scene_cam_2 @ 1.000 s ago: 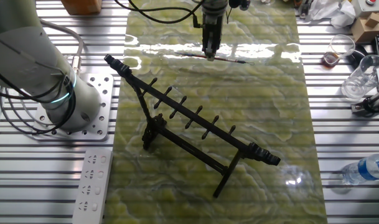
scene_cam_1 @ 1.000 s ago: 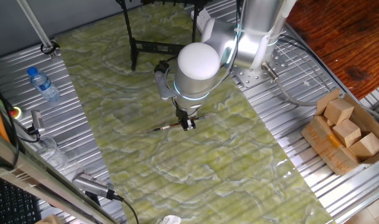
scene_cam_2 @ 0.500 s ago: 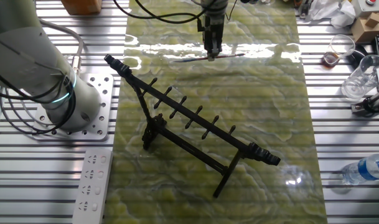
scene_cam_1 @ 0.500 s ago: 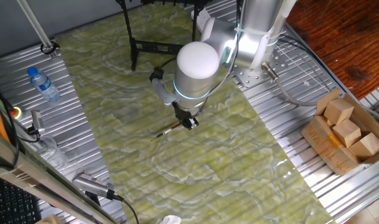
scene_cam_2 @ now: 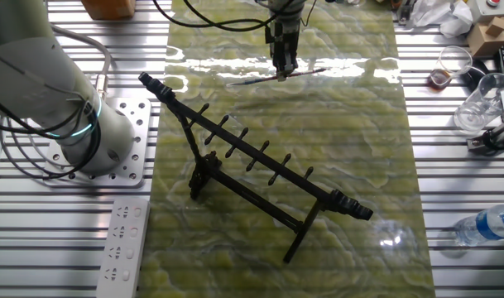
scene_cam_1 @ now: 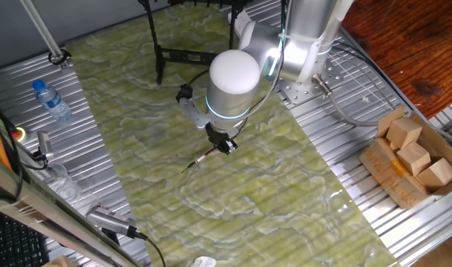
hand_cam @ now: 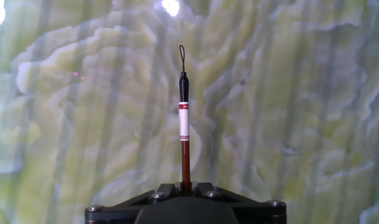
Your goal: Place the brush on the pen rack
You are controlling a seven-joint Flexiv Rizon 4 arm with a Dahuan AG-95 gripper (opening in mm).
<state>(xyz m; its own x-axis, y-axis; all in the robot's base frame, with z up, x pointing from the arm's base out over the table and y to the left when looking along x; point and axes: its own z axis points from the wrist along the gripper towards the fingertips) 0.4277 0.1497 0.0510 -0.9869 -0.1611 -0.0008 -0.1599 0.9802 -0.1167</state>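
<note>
My gripper [scene_cam_1: 226, 145] is shut on the brush [scene_cam_1: 198, 159], a thin reddish-brown stick, and holds it a little above the green marbled mat. In the hand view the brush [hand_cam: 184, 124] sticks straight out from between the shut jaws, with a white band, a dark end and a hanging loop. In the other fixed view the gripper [scene_cam_2: 282, 73] holds the brush [scene_cam_2: 305, 73] over the middle of the mat. The black pen rack [scene_cam_2: 260, 161] stands on the mat, well apart from the gripper. Its foot shows at the back of the first fixed view [scene_cam_1: 182, 53].
A water bottle [scene_cam_1: 50, 100] and glassware [scene_cam_2: 482, 103] lie on the metal table beside the mat. A cardboard box of wooden blocks [scene_cam_1: 411, 156] is at the right. A white power strip [scene_cam_2: 123, 248] lies near the arm's base [scene_cam_2: 111, 141].
The gripper has turned the brush; the brush now points down-left in the fixed view instead of lying level.
</note>
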